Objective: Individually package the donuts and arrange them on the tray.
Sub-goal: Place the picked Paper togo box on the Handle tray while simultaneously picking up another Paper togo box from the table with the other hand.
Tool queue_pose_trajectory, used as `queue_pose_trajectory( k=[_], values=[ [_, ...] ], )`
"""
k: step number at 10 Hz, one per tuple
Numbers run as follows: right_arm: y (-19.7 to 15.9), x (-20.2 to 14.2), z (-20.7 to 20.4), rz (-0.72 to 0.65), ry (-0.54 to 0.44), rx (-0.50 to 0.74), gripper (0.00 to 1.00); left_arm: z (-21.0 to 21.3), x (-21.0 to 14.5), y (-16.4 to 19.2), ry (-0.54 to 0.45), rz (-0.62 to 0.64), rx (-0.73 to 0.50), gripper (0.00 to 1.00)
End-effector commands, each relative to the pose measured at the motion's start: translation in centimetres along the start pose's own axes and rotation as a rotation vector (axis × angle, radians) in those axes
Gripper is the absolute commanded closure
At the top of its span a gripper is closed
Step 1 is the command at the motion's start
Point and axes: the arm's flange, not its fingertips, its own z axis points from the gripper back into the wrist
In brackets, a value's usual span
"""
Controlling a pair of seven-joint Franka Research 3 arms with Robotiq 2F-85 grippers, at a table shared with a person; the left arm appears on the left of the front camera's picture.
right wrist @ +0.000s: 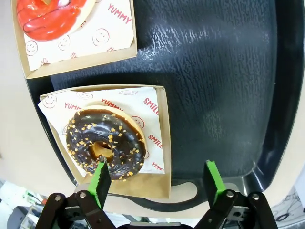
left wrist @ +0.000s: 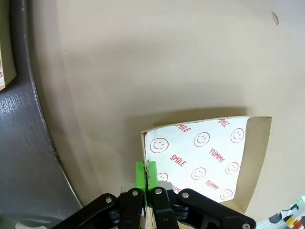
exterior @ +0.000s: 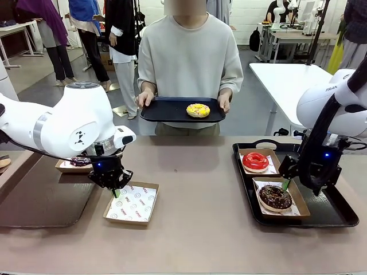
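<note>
A person across the table holds a black tray [exterior: 163,109] carrying the yellow-iced donut [exterior: 198,110]. On the black tray [exterior: 328,209] at the right, the red donut [exterior: 255,161] and the dark chocolate donut [exterior: 274,197] each lie in a paper-lined box. My right gripper [exterior: 285,184] hangs open just above the chocolate donut [right wrist: 105,143], its left fingertip [right wrist: 101,175] over the donut's edge; the red donut [right wrist: 50,16] lies beyond. My left gripper [exterior: 116,192] is shut on the left wall of an empty paper-lined box [exterior: 133,203], green pads [left wrist: 145,174] pinching the box [left wrist: 205,157]. A sprinkled dark donut [exterior: 79,161] sits boxed behind my left arm.
A dark tray [exterior: 46,200] covers the table's left end, seen also as the dark tray [left wrist: 24,157] beside the box. The right tray's floor [right wrist: 214,71] is bare next to the two boxes. Bare tabletop [exterior: 195,172] lies between the arms. Other people stand far behind.
</note>
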Motion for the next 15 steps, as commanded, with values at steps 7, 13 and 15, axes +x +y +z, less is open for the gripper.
queue_pose_trajectory(
  k=[7,13,15],
  values=[
    [-14.5,-5.8,11.7,0.118,-0.076,0.892,0.0,12.0,1.8,-0.7,-0.112,0.102,-0.153,1.0],
    [-27.4,-9.8,8.3,-0.079,-0.276,1.267,0.0,18.8,9.4,-5.0,-0.141,0.152,-0.054,1.0],
    [-29.1,-9.5,5.6,-0.15,-0.284,1.275,0.0,18.2,12.0,-5.8,-0.126,0.183,-0.01,1.0]
  ],
)
